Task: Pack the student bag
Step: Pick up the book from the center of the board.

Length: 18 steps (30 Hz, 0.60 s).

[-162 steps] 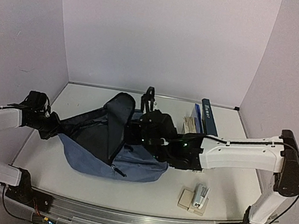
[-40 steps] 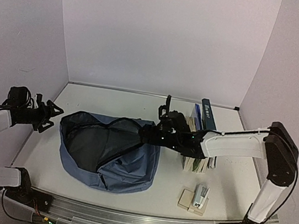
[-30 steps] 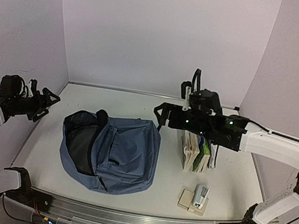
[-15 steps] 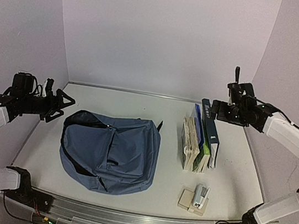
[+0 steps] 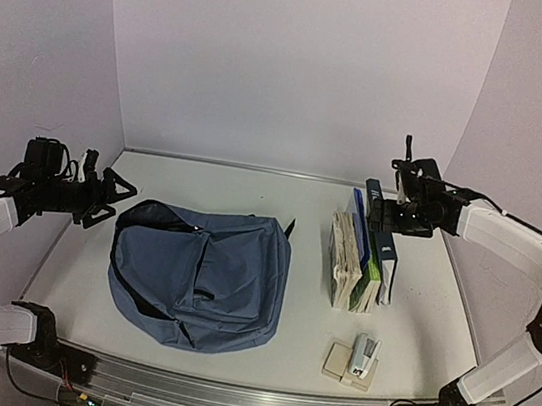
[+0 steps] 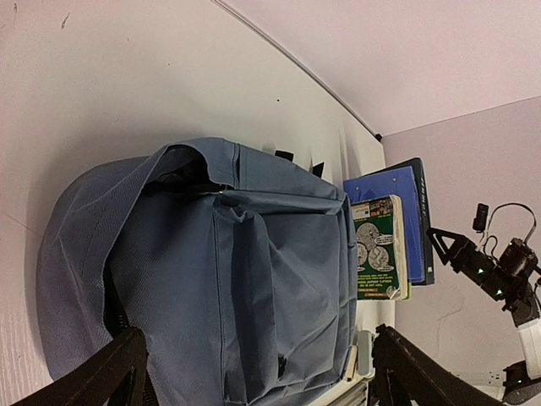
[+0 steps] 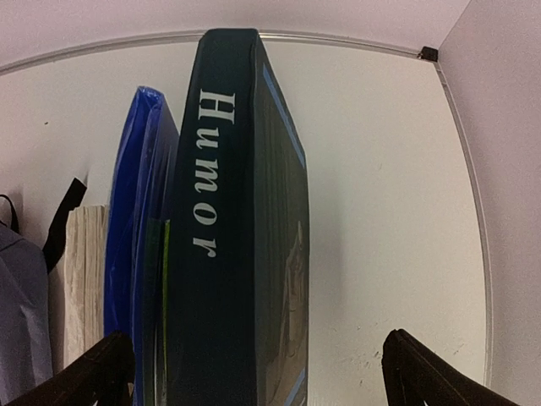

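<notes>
- student bag (image 5: pixel 202 279), slate-blue: flat on the white table (image 5: pixel 437 317), left of centre; main zip gaping along the left edge (dark lining showing).
- left gripper (image 5: pixel 110 199): fingers spread wide, empty, in the air just left of the bag.
- right gripper (image 5: pixel 383 214): fingers fully apart, empty, over the far end of the dark "humor" book (image 7: pixel 237 228).
- row of books (image 5: pixel 359 261): on edge, right of the bag, apart from it.
- stapler (image 5: pixel 363 353): on a beige pad, front right.
</notes>
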Available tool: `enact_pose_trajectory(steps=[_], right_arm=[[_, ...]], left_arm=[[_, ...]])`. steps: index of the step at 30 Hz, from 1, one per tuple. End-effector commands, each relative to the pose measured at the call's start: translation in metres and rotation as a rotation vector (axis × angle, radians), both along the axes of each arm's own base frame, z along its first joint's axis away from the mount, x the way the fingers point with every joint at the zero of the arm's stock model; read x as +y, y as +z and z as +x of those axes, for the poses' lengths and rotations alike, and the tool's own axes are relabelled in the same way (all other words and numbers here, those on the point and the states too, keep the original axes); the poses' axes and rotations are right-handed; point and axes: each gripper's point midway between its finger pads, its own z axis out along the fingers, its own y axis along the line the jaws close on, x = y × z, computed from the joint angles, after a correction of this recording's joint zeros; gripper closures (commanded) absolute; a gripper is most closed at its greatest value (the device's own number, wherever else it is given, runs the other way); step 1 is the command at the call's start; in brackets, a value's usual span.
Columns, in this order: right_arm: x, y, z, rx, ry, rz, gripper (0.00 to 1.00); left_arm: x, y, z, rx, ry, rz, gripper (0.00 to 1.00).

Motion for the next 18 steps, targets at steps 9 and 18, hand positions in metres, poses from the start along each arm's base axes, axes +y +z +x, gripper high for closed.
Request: enact_pose_trajectory(steps=[9, 18], right_arm=[[-0.009, -0.012, 0.017, 0.029, -0.012, -0.029, 0.13], [-0.009, -0.017, 0.017, 0.054, 0.011, 0.019, 0.42]], left_arm=[[-0.001, 0.004, 0.005, -0.03, -0.009, 0.005, 0.07], [0.0, 0.0, 0.007, -0.024, -0.005, 0.016, 0.07]])
